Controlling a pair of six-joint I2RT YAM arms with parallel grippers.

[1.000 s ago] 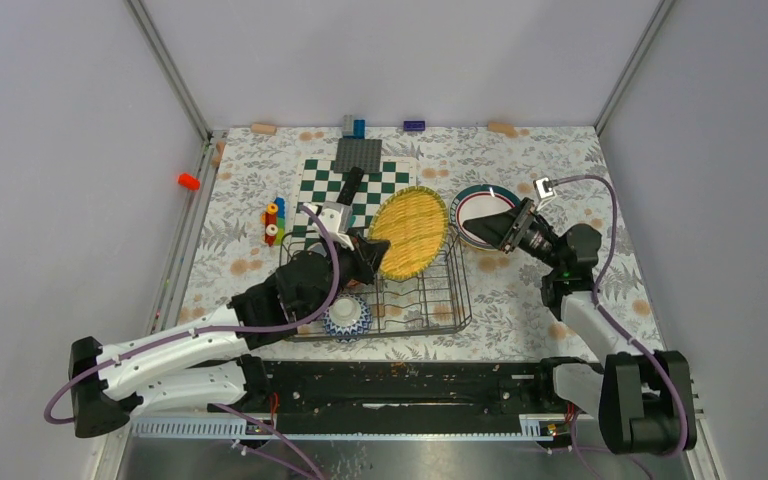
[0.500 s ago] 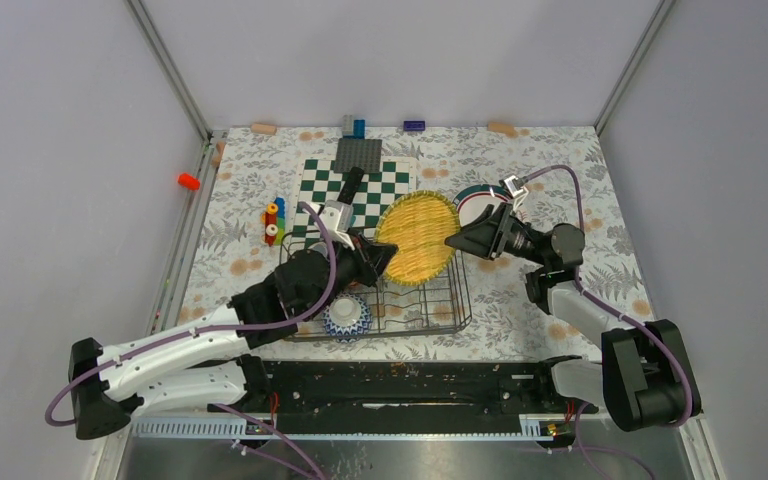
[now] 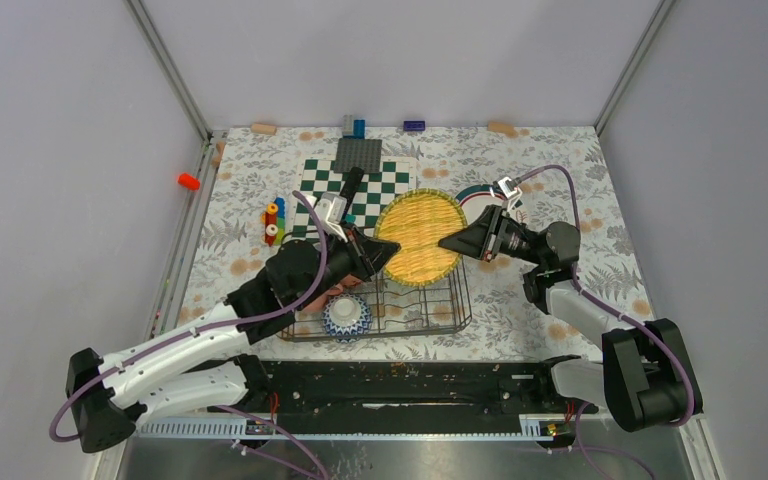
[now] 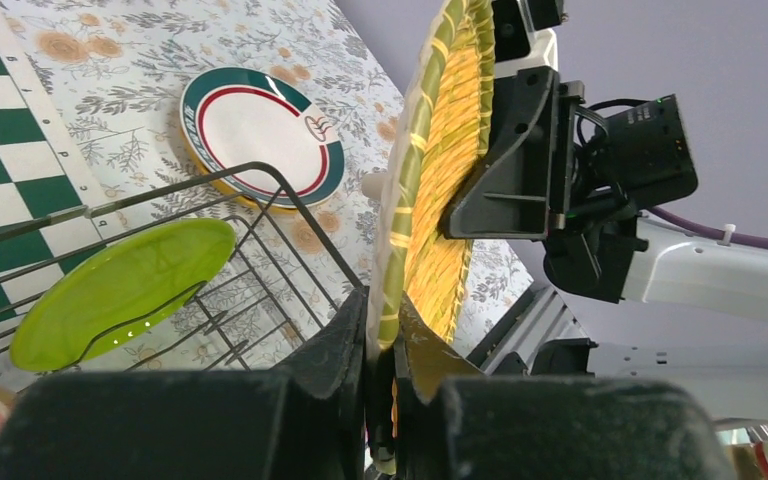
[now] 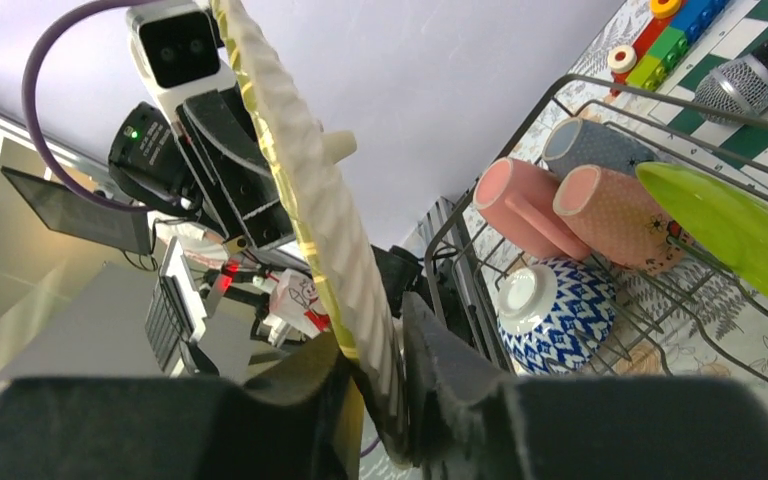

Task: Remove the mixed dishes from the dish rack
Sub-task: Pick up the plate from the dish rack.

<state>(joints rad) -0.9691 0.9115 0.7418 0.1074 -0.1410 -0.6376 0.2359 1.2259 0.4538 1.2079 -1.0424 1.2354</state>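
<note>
The yellow-orange plate (image 3: 418,237) is roughly flat above the dish rack (image 3: 455,305), held from both sides. My left gripper (image 3: 384,252) is shut on its left rim (image 4: 415,190). My right gripper (image 3: 449,242) is shut on its right rim (image 5: 295,195). In the rack lie a lime-green plate (image 4: 120,290), two pink mugs (image 5: 525,205), a grey cup (image 5: 590,145) and a blue-white patterned bowl (image 3: 347,316). The teal-rimmed white plate (image 4: 260,135) lies flat on the table to the right of the rack, partly hidden in the top view by my right gripper.
A green-and-white checkered board (image 3: 375,185) with a microphone (image 3: 350,183) on it lies behind the rack. Colourful toy blocks (image 3: 274,220) sit left of the board. More blocks (image 3: 354,126) line the back wall.
My right gripper swung left from the teal-rimmed plate to the yellow-orange plate's right rim and closed on it. The left gripper kept its hold.
</note>
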